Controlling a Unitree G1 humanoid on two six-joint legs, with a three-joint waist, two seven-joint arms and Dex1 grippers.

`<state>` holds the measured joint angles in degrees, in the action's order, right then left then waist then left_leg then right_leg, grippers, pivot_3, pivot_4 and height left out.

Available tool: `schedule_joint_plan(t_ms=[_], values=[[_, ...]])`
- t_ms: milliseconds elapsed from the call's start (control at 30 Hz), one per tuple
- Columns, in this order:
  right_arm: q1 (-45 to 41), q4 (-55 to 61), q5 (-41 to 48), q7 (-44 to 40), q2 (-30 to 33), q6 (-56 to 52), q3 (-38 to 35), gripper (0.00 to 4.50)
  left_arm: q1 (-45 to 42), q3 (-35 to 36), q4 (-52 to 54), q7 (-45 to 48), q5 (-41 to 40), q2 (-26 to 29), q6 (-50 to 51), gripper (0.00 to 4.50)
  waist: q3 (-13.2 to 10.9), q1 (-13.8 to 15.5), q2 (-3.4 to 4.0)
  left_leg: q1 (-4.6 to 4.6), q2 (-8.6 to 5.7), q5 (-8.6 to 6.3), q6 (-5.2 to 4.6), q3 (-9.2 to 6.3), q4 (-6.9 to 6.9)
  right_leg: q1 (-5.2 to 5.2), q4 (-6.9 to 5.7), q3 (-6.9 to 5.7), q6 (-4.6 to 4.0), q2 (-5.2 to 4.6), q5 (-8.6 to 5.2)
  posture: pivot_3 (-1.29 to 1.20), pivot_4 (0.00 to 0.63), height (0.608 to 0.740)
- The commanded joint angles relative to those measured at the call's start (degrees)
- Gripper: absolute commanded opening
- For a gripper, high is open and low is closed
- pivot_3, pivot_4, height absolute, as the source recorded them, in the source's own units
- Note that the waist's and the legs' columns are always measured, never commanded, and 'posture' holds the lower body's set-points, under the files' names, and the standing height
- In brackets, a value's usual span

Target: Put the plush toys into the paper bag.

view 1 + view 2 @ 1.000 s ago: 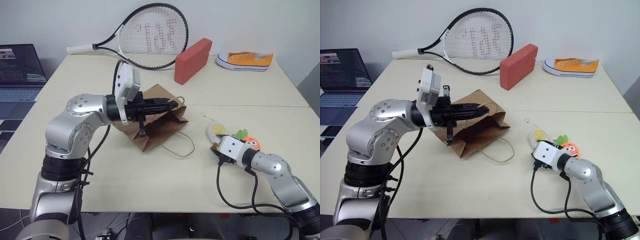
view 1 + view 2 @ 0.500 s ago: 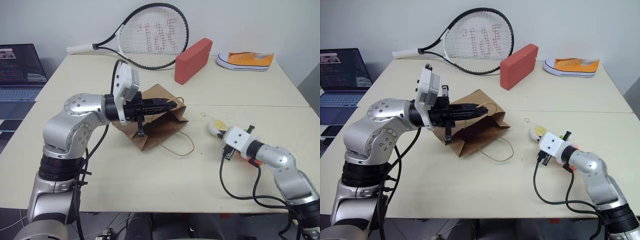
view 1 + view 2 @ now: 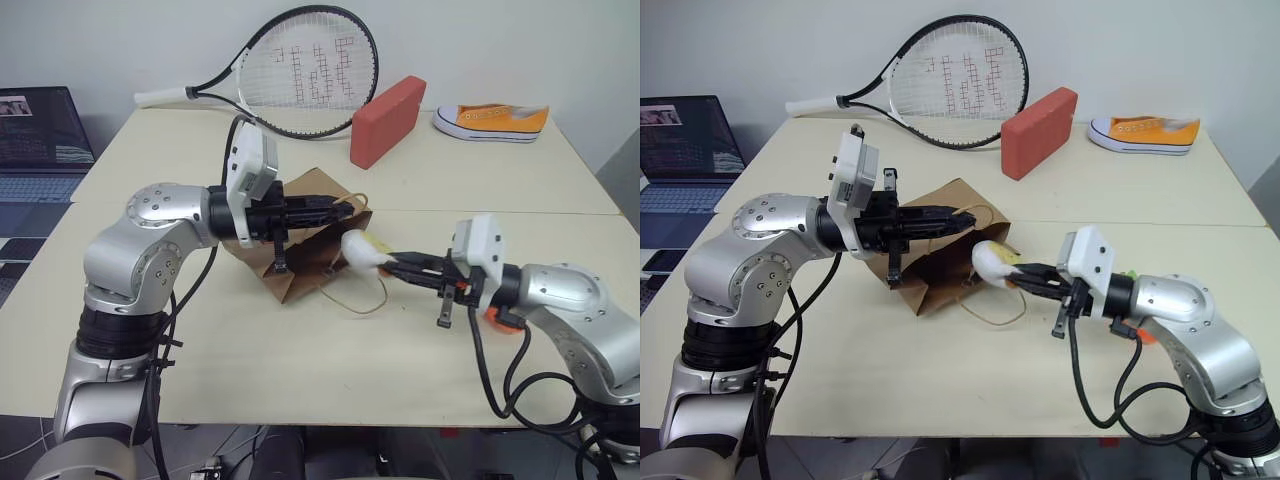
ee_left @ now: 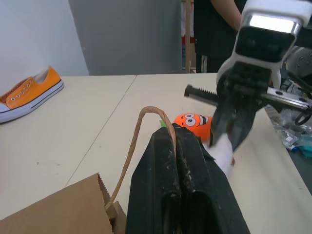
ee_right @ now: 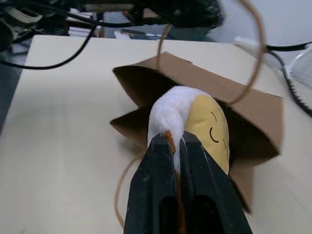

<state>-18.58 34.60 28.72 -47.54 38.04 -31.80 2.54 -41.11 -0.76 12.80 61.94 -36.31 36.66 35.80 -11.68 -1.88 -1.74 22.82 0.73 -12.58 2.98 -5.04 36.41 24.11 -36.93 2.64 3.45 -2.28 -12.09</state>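
The brown paper bag (image 3: 308, 265) lies on its side on the table, mouth toward my right arm. My left gripper (image 3: 345, 210) is shut on its cord handle (image 4: 141, 126) and holds the mouth up. My right gripper (image 3: 388, 263) is shut on the white egg plush (image 3: 360, 249) with the yellow face (image 5: 209, 129). It holds the egg in the air just in front of the bag's opening (image 5: 146, 85). The orange carrot plush (image 4: 192, 123) rests on the table behind my right forearm, mostly hidden in the eye views.
At the back of the table lie a tennis racket (image 3: 300, 75), a red block (image 3: 386, 120) and an orange sneaker (image 3: 490, 120). A laptop (image 3: 35, 130) stands at the far left. A person in dark clothes (image 4: 219, 24) stands beyond the table.
My right gripper closed on the egg plush, lifted it off the table and carried it left to the bag's mouth. The left arm and bag stayed still.
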Motion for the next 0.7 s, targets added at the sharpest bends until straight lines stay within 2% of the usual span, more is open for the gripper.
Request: schedule_joint_plan(t_ms=[33,333,700], values=[[-3.4,-5.2,-6.9,3.5,-4.8,5.5,5.7,0.03,-1.6,1.8,1.3,0.0,-2.3,0.0,0.9,0.00,0.0,-0.1,-0.07,-0.01,0.00,0.00,0.00,-0.01,0.00,-0.01,0.01,-0.01,0.00,0.00,0.00,0.00,0.150,0.740],[-4.8,-15.1,-16.2,7.2,-12.5,11.2,12.4,0.03,-1.5,2.3,2.6,-0.8,-4.3,0.2,2.3,0.00,0.0,-0.1,-0.05,0.00,0.01,0.00,0.00,-0.03,-0.01,0.02,-0.02,-0.02,0.02,0.01,0.02,0.00,0.150,0.740],[-10.4,-23.7,-21.6,16.7,-24.7,8.3,13.6,0.03,-0.7,1.8,4.5,0.0,-6.0,0.4,4.2,0.00,0.0,-0.2,-0.05,-0.04,0.02,0.00,0.00,-0.04,-0.02,0.03,-0.07,-0.02,0.01,0.03,0.02,0.00,0.150,0.740]])
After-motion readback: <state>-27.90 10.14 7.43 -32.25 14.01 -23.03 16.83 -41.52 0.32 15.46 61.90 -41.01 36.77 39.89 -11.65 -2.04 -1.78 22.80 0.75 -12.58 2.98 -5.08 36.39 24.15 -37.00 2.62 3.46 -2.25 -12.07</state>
